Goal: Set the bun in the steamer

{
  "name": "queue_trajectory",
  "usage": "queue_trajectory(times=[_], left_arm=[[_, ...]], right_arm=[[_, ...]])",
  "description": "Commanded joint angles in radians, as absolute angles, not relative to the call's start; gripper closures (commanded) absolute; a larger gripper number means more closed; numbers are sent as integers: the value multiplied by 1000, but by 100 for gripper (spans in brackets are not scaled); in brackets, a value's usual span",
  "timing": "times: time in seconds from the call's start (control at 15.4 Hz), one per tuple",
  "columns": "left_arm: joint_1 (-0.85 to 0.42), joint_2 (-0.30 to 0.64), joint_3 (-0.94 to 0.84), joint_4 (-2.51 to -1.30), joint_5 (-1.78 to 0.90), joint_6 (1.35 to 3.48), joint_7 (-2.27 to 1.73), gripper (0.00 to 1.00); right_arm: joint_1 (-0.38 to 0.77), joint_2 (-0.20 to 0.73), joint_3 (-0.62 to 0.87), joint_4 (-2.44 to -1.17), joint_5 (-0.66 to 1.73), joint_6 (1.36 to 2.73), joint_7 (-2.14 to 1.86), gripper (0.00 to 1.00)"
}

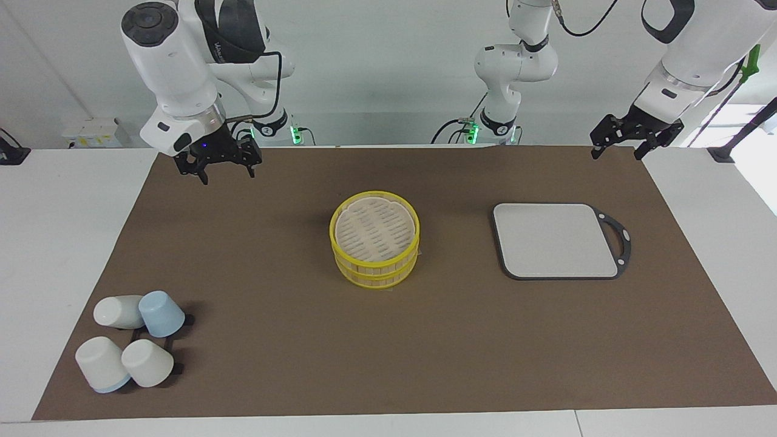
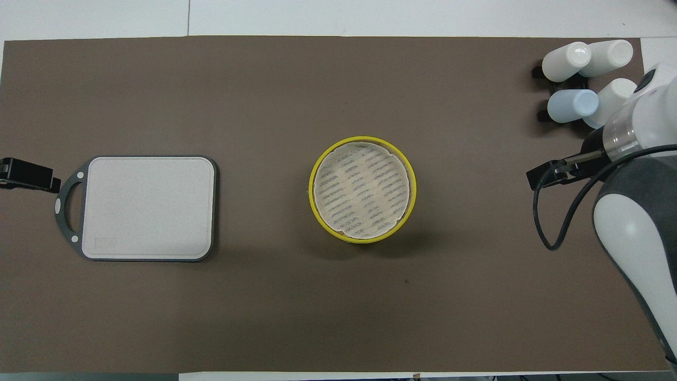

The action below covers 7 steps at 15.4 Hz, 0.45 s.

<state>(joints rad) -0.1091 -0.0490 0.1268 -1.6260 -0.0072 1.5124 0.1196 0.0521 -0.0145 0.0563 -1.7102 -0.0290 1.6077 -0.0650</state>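
The steamer (image 1: 374,247) (image 2: 363,189), round and yellow-rimmed, stands in the middle of the brown mat with its pale woven lid on, so its inside is hidden. The bun is out of view in both views. My right gripper (image 1: 226,175) (image 2: 545,175) hangs open and empty over the mat, midway between its front and back edges, toward the right arm's end, well apart from the steamer. Over the middle of the mat's edge at the left arm's end my left gripper (image 1: 616,154) (image 2: 26,175) waits open, holding nothing.
A grey board (image 1: 555,240) (image 2: 148,207) with a black handle lies beside the steamer toward the left arm's end. Several white and pale-blue cups (image 1: 130,340) (image 2: 582,74) cluster on a black rack at the mat's corner farthest from the robots, at the right arm's end.
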Motion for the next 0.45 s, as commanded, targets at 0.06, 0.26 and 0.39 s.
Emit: queue_trajectory(times=[0.06, 0.26, 0.39], left_arm=[[-121, -34, 135, -1598, 12, 1496, 114, 0], [-121, -34, 135, -1598, 12, 1497, 114, 0], [-121, -34, 135, -1600, 12, 1497, 114, 0]], right_arm=[[9, -3, 86, -1687, -32, 1585, -89, 0], [8, -2, 87, -1684, -31, 1586, -89, 0], [8, -2, 87, -1684, -31, 1586, -89, 0]])
